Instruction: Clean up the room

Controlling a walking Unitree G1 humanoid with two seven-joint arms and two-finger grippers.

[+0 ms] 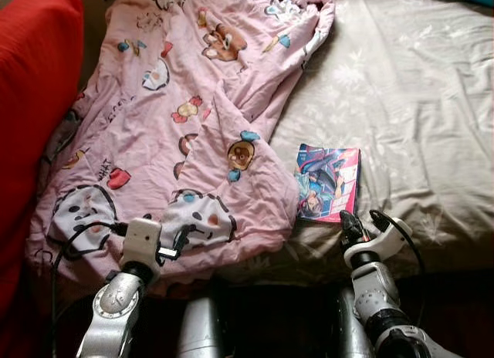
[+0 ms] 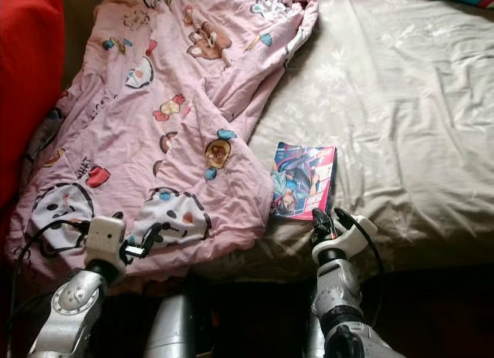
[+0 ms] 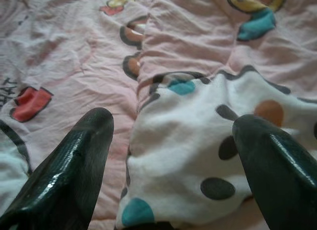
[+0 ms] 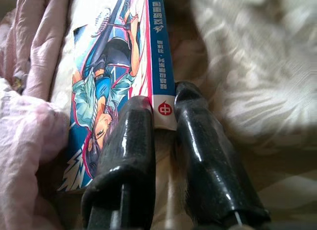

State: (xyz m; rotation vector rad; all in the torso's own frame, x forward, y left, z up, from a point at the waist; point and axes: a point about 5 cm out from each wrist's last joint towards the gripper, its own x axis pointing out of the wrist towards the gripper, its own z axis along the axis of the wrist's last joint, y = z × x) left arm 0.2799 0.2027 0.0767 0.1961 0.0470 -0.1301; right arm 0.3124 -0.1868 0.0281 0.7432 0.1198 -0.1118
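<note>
The right end effector was clenched on the near corner of a comic book, its two black fingers pinching the spine end from either side at the front edge of the bed. The book lay flat on the beige flowered sheet, its colourful cover facing up, just beside the rumpled edge of a pink cartoon-print blanket that touched its left side. The left end effector hovered released over the blanket, fingers spread wide apart above a white spotted patch of the print, near the front edge of the bed. The blanket ran in a long heap from the near edge toward the far side of the bed, covering its left portion. A red cushion stood against the blanket's left side. A black cable looped beside the left wrist.
</note>
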